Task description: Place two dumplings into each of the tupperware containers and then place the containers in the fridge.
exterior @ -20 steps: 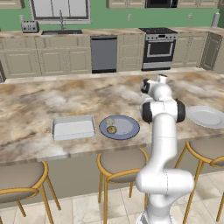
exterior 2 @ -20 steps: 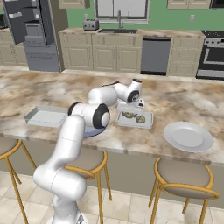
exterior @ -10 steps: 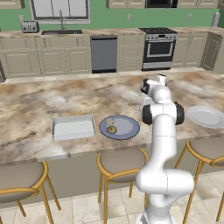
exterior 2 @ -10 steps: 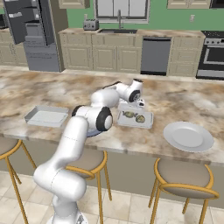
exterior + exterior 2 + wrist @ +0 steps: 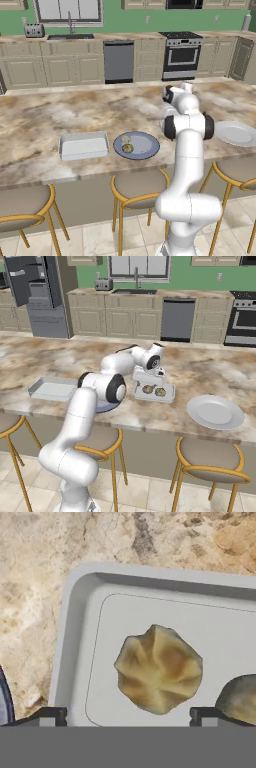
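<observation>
From the left base view we see an empty tupperware container near the counter's front edge, blue plate with two dumplings beside it, from the right, our gripper low over the second container holding two dumplings, fridge open far left, in the hand view, fingertips spread wide, gripping nothing, straddling one dumpling.

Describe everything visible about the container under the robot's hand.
The container is a shallow rectangular tray of pale whitish plastic with a low raised rim and rounded corners. It lies flat on the marble counter, between the blue plate and the white plate. Two tan pleated dumplings rest side by side on its floor. The tool hangs open just above one dumpling, touching nothing.
</observation>
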